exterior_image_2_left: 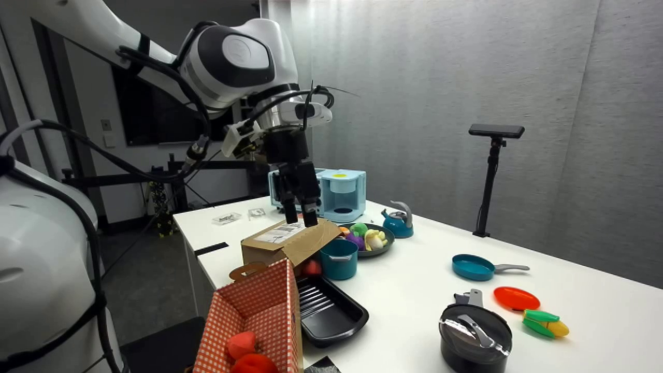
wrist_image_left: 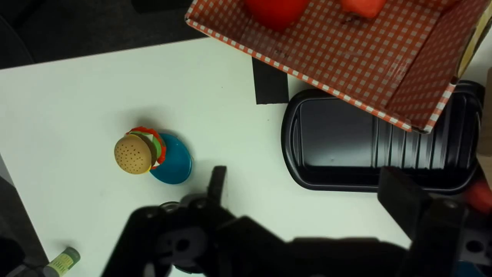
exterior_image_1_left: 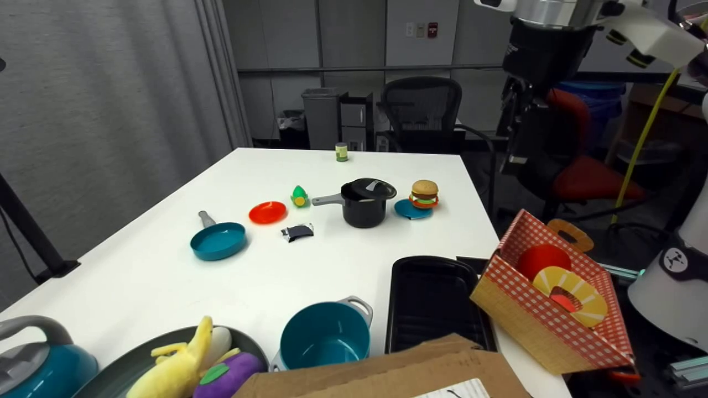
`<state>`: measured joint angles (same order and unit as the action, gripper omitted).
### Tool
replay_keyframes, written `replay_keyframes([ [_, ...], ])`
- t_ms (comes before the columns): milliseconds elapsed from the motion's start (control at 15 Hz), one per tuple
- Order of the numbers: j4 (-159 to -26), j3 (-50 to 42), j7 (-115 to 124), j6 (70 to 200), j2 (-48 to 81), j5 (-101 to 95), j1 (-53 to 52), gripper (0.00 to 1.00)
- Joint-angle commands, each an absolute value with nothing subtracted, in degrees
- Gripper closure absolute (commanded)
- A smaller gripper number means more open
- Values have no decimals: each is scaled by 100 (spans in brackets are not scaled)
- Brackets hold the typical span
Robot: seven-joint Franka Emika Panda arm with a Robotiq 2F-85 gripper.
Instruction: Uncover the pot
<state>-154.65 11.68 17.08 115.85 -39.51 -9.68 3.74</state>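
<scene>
While the tool (exterior_image_2_left: pixel 301 217) is spread and empty, the lid (exterior_image_2_left: pixel 467 334), askew on the pot (exterior_image_2_left: pixel 472 360), is seen lower, nearer and farther right in an exterior view.

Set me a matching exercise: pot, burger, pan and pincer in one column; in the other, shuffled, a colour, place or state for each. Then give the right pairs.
Column one:
1. pot
2. burger
3. pan
4. pincer

Column two:
A. teal, with a grey handle
B. black, lid off-centre on top
C. open, holding nothing
D. at the edge of a blue plate

Right pairs: 1-B, 2-D, 3-A, 4-C
</scene>
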Motion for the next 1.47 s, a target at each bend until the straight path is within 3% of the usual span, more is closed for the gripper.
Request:
replay_keyframes([
  [0, -15453, 1083, 1759, 11562, -3938, -1027, 281, 0],
  [1400, -15454, 1058, 1790, 11712, -3774, -1056, 308, 0],
])
